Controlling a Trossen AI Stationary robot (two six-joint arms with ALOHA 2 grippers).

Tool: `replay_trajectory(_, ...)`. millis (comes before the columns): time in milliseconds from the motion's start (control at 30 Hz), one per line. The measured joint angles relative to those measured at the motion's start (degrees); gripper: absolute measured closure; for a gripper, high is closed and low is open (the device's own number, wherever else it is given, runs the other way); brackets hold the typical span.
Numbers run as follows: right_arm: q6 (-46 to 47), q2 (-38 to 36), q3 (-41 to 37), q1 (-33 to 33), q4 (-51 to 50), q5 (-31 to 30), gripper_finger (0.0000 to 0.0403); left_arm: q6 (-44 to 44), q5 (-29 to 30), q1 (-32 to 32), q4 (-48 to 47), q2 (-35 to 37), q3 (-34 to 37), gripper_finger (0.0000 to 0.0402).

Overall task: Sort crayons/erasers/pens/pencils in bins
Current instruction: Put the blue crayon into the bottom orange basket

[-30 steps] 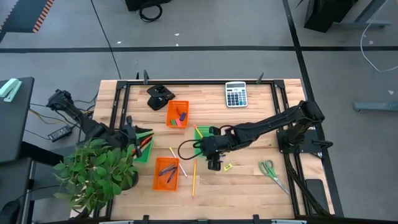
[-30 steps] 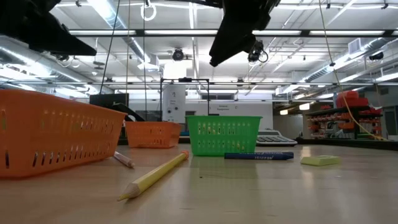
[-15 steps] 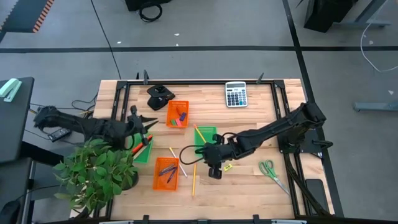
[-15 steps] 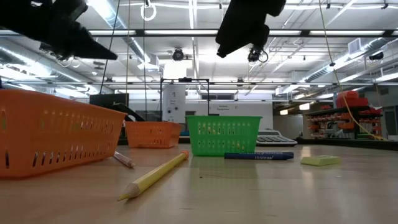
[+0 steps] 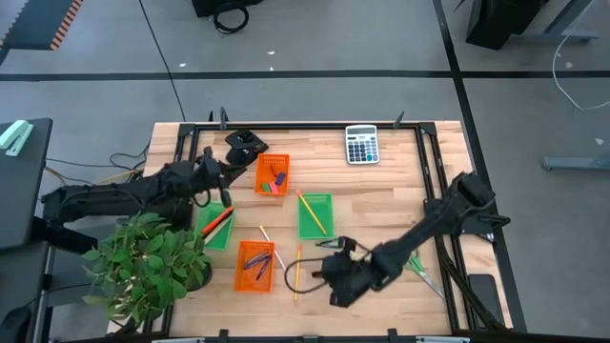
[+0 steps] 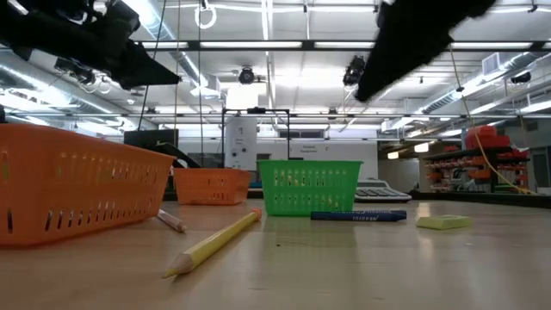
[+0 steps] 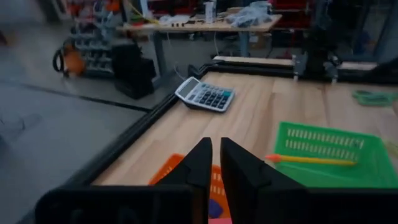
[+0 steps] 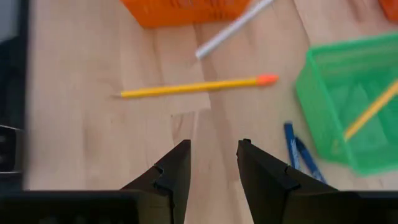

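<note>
Low in the overhead frame, the right gripper [image 5: 335, 286] hangs over bare wood near the table's front edge, its fingers [image 8: 174, 171] spread and empty. Just to its left lies a long yellow pencil [image 5: 296, 271], beside the nearer orange plastic bin [image 5: 254, 267] holding dark pens. Centre frame, the green mesh bin [image 5: 315, 215] contains one yellow pencil, with a blue pen [image 6: 358, 215] and a pale yellow eraser [image 6: 443, 222] resting on the table nearby. Left of centre, another green bin [image 5: 218, 225] holds red crayons. Farther up, the left gripper [image 5: 221, 174], fingers [image 7: 200, 165] nearly pressed together and empty, hovers beside the far orange bin [image 5: 273, 175] of erasers. A grey calculator [image 5: 361, 145] sits at the top.
</note>
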State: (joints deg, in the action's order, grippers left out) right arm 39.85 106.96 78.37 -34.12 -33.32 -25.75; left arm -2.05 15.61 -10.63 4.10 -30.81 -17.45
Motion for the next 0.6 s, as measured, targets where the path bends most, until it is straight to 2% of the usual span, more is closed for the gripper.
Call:
replay_trajectory(133, 1.39, 3.85, -0.02, -2.27, -1.72, -2.15, 0.0265, 2.59, -3.5, -0.56, 1.54, -2.94, 0.0, 0.0367)
replay_trajectory(267, -2.8, 5.43, -0.02, -3.23, -0.04, -3.37, 0.0265, 3.57, -3.97, 0.19, 3.15, -6.57, 0.0, 0.0374)
replay_trajectory(367, -5.69, 5.64, -0.02, -3.43, 0.84, -5.74, 0.0265, 4.32, -4.02, 0.09, 7.75, -9.6, 0.0, 0.0378)
replay_trajectory(500, -7.91, 5.33, -3.27, -4.49, 5.95, -12.42, 0.0267, 4.58, -7.77, 0.92, 8.17, -12.39, 0.0, 0.0377)
replay_trajectory(600, -7.04, 4.97, -7.53, -5.22, 11.34, -13.44, 0.0276, 4.58, -8.76, 1.94, 7.47, -13.83, 0.0, 0.0374)
